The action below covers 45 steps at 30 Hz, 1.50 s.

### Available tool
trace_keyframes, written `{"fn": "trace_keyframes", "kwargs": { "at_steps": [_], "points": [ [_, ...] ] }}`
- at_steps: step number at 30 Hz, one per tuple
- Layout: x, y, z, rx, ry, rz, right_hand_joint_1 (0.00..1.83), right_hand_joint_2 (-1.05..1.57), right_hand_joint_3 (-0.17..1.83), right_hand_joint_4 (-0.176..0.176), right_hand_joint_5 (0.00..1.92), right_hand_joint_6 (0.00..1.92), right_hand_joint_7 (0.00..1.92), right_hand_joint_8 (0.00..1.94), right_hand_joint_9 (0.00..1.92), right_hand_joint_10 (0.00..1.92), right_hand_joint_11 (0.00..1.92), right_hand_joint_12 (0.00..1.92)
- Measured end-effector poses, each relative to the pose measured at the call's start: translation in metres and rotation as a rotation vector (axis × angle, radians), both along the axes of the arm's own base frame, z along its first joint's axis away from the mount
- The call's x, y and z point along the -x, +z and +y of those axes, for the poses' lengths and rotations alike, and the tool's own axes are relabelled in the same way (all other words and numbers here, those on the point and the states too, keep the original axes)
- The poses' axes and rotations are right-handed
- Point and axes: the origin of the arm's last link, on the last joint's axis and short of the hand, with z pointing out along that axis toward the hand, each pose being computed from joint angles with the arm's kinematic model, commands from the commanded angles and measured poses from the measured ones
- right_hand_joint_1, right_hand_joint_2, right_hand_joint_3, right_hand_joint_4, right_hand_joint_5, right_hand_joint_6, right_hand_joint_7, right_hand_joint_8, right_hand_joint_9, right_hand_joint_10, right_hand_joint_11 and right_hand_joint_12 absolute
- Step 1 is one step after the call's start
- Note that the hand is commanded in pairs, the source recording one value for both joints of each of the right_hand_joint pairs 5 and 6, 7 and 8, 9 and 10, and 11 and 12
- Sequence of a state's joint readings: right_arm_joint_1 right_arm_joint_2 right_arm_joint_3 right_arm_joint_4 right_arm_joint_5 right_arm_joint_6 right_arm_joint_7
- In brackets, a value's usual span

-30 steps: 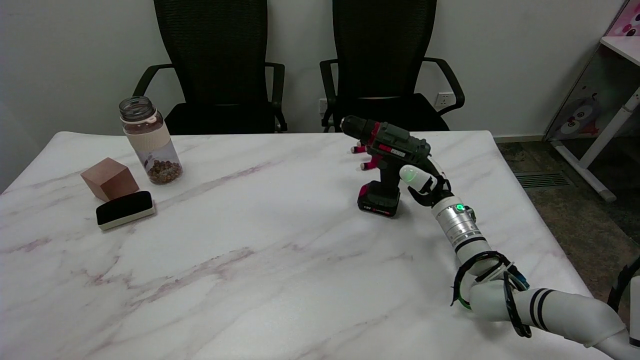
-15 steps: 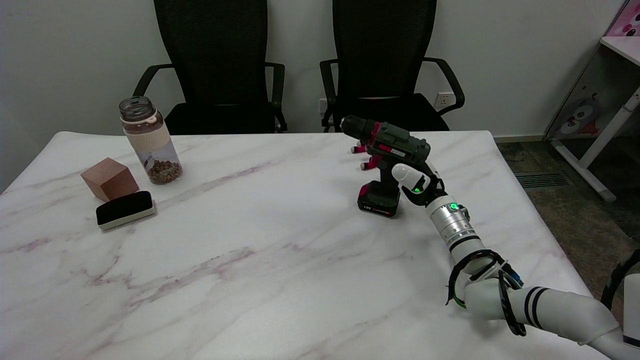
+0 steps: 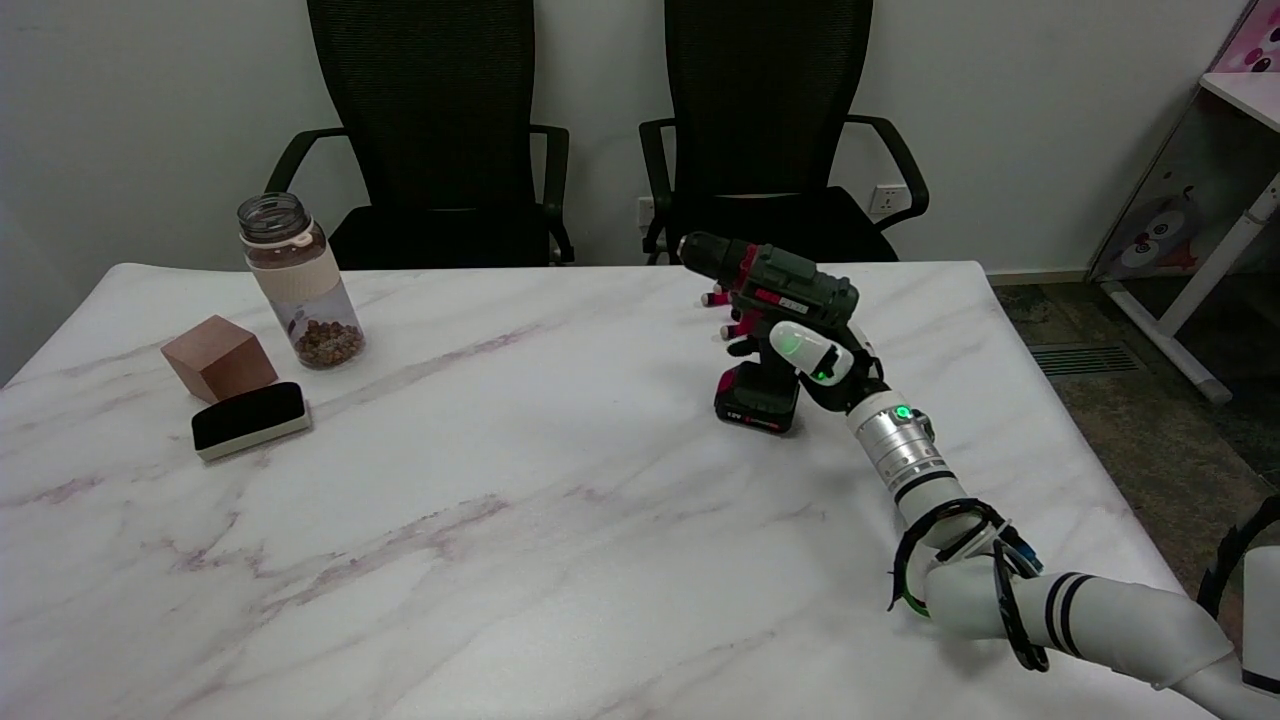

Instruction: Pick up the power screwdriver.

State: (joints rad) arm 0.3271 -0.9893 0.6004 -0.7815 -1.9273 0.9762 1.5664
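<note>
The step in hand looks like the closing of the grasp: the right hand (image 3: 800, 352) sits against the handle of the screwdriver (image 3: 775, 315), which stands upright on its battery base on the table (image 3: 500, 520), toward the far right side. A dark fingertip pokes out past the far side of the handle, so the fingers wrap around it — whether they press firmly or only lie around it I cannot tell. The base seems not yet off the surface.

The next move, as I judge it, calls for a tight squeeze and then a straight lift, keeping the tool level — it is top-heavy at the motor and heavy at the battery, so a loose hold could let it swing.

The screwdriver is hard dark-green and black plastic with red trim, pistol-shaped, with a ribbed round chuck pointing left. The table is smooth, glossy white marble with pinkish veins, likely slippery under the base. Well apart to the left: a clear jar (image 3: 298, 280), a brown block (image 3: 219, 356), an eraser (image 3: 250, 419)
</note>
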Motion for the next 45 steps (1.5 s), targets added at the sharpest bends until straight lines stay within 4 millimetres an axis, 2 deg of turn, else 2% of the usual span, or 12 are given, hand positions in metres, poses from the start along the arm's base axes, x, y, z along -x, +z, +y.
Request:
{"fn": "trace_keyframes", "kwargs": {
  "at_steps": [2, 11, 17, 19, 20, 25, 26, 28, 30, 33, 41, 45],
  "points": [
    [0.0, -0.0002, -0.0002, -0.001, 0.0, -0.001, 1.06, -0.15, 0.94, 0.102, 0.47, 0.47, 0.47, 0.47, 0.81, 0.81, 1.03, 1.03],
    [0.0004, -0.0009, -0.0012, -0.004, -0.005, -0.004, 1.11, 0.09, 0.98, 0.059, 0.6, 0.6, 0.6, 0.6, 1.03, 1.03, 0.98, 0.98],
    [0.0006, -0.0012, -0.0026, -0.006, -0.012, -0.004, 1.12, 0.19, 1.07, 0.053, 0.68, 0.68, 0.68, 0.68, 1.16, 1.16, 1.17, 1.17],
    [0.0007, -0.0013, -0.0032, -0.007, -0.014, -0.004, 1.1, 0.25, 1.04, 0.083, 0.77, 0.77, 0.77, 0.77, 1.19, 1.19, 1.23, 1.23],
    [0.0006, -0.0013, -0.0034, -0.007, -0.015, -0.004, 1.11, 0.28, 1.02, 0.066, 0.79, 0.79, 0.79, 0.79, 1.2, 1.2, 1.26, 1.26],
    [0.001, -0.0019, -0.0044, -0.009, -0.021, -0.006, 1.1, 0.43, 1.0, 0.08, 0.88, 0.88, 0.88, 0.88, 1.33, 1.33, 1.46, 1.46],
    [0.0009, -0.0021, -0.0047, -0.01, -0.021, -0.007, 1.1, 0.47, 0.99, 0.07, 0.91, 0.91, 0.91, 0.91, 1.37, 1.37, 1.48, 1.48],
    [0.0008, -0.0024, -0.0051, -0.01, -0.022, -0.008, 1.08, 0.56, 0.98, 0.01, 1.05, 1.05, 1.05, 1.05, 1.49, 1.49, 1.52, 1.52],
    [0.001, -0.0024, -0.0053, -0.01, -0.024, -0.009, 1.08, 0.6, 0.99, -0.001, 1.14, 1.14, 1.14, 1.14, 1.54, 1.54, 1.53, 1.53],
    [0.0009, -0.0023, -0.0056, -0.009, -0.024, -0.01, 1.04, 0.72, 0.98, 0.005, 1.38, 1.38, 1.38, 1.38, 1.6, 1.6, 1.56, 1.56],
    [0.0002, -0.0029, -0.0067, -0.01, -0.025, -0.014, 1.01, 0.78, 0.93, 0.012, 1.46, 1.46, 1.46, 1.46, 1.67, 1.67, 1.59, 1.59],
    [-0.002, -0.0046, -0.0083, -0.014, -0.019, -0.018, 0.98, 0.87, 0.83, 0.023, 1.52, 1.52, 1.52, 1.52, 1.7, 1.7, 1.63, 1.63]
  ]
}}
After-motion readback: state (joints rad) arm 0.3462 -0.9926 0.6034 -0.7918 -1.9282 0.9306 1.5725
